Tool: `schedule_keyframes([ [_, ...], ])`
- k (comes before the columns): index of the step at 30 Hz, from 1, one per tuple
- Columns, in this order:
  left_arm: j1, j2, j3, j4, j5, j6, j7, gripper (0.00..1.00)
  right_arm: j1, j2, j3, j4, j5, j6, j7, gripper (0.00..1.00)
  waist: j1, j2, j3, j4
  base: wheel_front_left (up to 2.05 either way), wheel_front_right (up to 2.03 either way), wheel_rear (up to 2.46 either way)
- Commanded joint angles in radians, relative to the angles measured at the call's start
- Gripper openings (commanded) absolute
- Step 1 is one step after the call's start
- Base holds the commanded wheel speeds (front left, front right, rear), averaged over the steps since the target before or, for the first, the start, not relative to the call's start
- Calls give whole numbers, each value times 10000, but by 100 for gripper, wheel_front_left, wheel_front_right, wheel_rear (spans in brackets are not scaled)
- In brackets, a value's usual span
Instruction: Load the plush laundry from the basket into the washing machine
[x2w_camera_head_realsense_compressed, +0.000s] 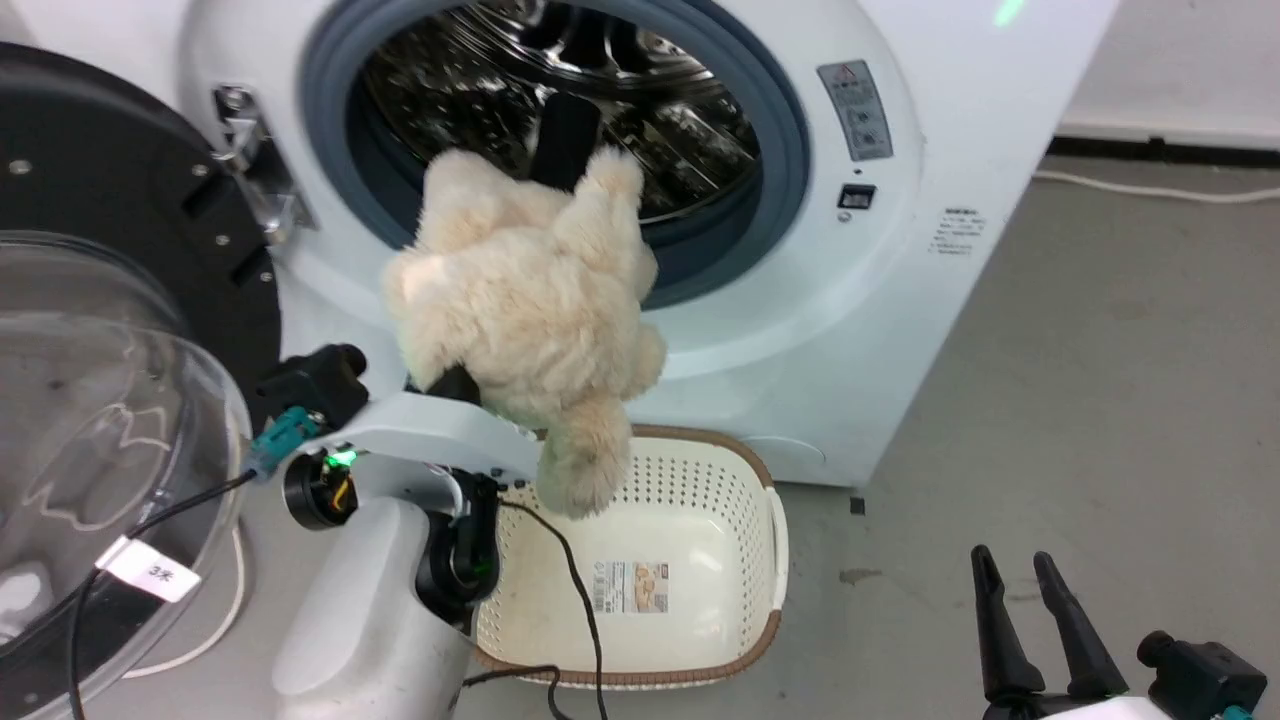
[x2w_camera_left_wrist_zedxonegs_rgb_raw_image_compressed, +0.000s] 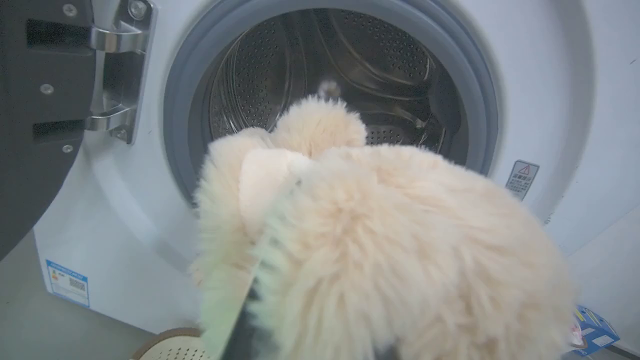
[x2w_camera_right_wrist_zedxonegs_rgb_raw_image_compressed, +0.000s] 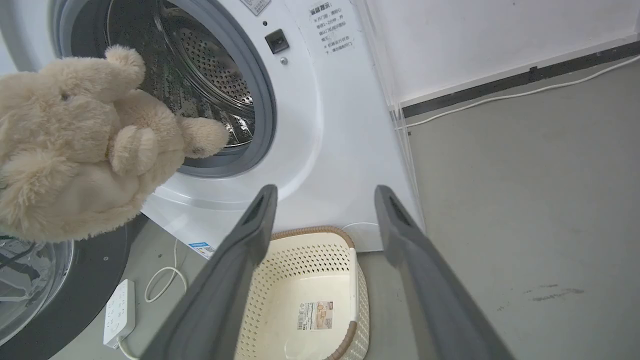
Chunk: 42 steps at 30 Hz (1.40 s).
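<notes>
Hanging clamped in the left tool (x2w_camera_head_realsense_compressed: 567, 140), the plush laundry (x2w_camera_head_realsense_compressed: 530, 300) is held at the open mouth of the washing machine (x2w_camera_head_realsense_compressed: 880, 300), above the empty basket (x2w_camera_head_realsense_compressed: 700, 470); only insertion and release are judged left. The right tool (x2w_camera_head_realsense_compressed: 1010, 560) is spread apart.

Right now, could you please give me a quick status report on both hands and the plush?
Left hand shut on plush laundry, at the washing machine mouth. Right hand open, holding nothing. Emptied basket below; door open, drum unobstructed.

White tag (x2w_camera_head_realsense_compressed: 150, 571) on a cable (x2w_camera_head_realsense_compressed: 190, 500): marked "3米". Grey sticker (x2w_camera_head_realsense_compressed: 857, 115) on the washing machine (x2w_camera_head_realsense_compressed: 900, 300): warning triangle (x2w_camera_head_realsense_compressed: 846, 73) shown; its text cannot be read.
</notes>
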Motion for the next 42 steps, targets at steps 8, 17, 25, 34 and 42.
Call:
schedule_keyframes([
  [8,-1045,-2,857,-503,-20,73,-69,0,-614,-6,66,-138,-246,8,-42,100,0,-1,1154,-631,0,0,0],
  [17,-2735,-2,1820,-476,580,-133,-70,0,-1205,-6,-12,-364,-350,8,-42,100,0,-1,2560,-1153,0,0,0],
  [25,-4135,-3,2211,-98,1262,-401,-70,0,-1836,-6,72,-705,-312,8,-42,100,0,-1,3855,-1577,0,0,0],
  [34,-6380,199,2333,710,2655,-773,-70,0,-2618,-6,335,-1545,-108,8,-42,100,0,-1,5606,-1983,0,0,0],
  [42,-8217,767,2270,1448,3468,-964,-70,0,-2649,-6,397,-1970,17,8,-42,100,0,-1,6532,-2229,0,0,0],
])
